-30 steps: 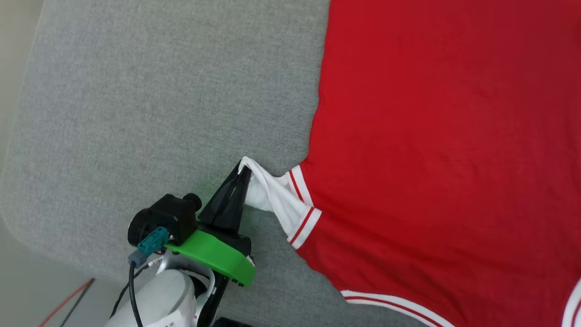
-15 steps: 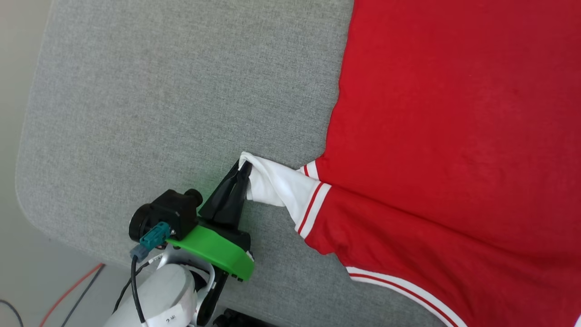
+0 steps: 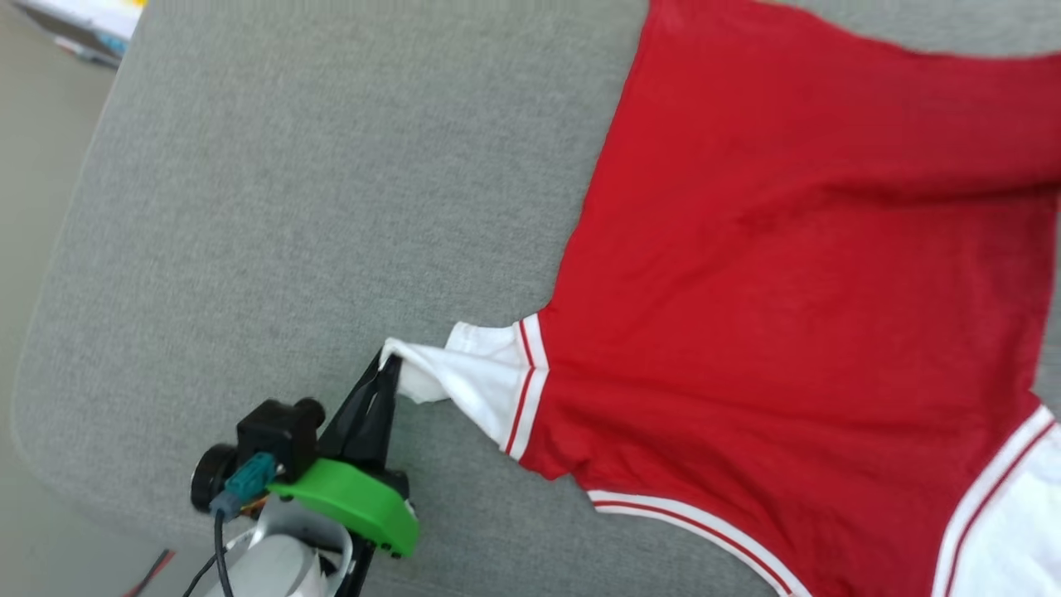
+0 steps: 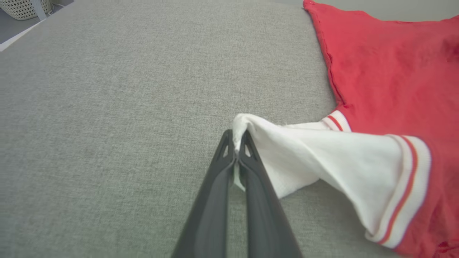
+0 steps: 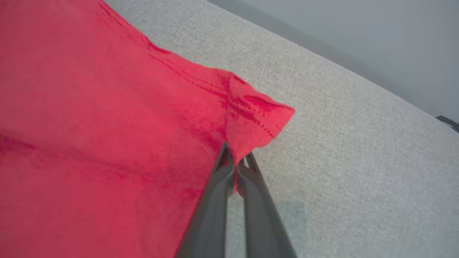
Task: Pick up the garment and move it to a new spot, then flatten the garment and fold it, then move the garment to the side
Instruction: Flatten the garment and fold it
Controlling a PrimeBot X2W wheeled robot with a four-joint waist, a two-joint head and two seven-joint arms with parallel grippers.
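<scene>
Stretching the garment (image 3: 787,290) out, plain red side up, across the right part of the grey fabric bench (image 3: 290,207). Pinching the tip of its white sleeve (image 3: 464,373) in the left hand (image 3: 388,365), fingers pressed together on a nip of cloth, drawing the sleeve out towards the bench's near left corner. Gripping a red stitched corner (image 5: 258,111) in the right hand (image 5: 235,161), likewise clamped tight on fabric, peaking that corner up off the surface. Reading this as the flattening step: pulling the two holds apart evenly, working low over the bench, drawing out the slanting creases across the body, then laying the cloth down before letting go. Avoiding any jerk on the sleeve, likely enough to drag the whole shirt sideways or slip such a thin pinch. Spotting one container, a pale woven basket (image 4: 25,8), off beyond the bench's far corner in the left wrist view. Seeing just its lower wall, so not guessing at contents.
</scene>
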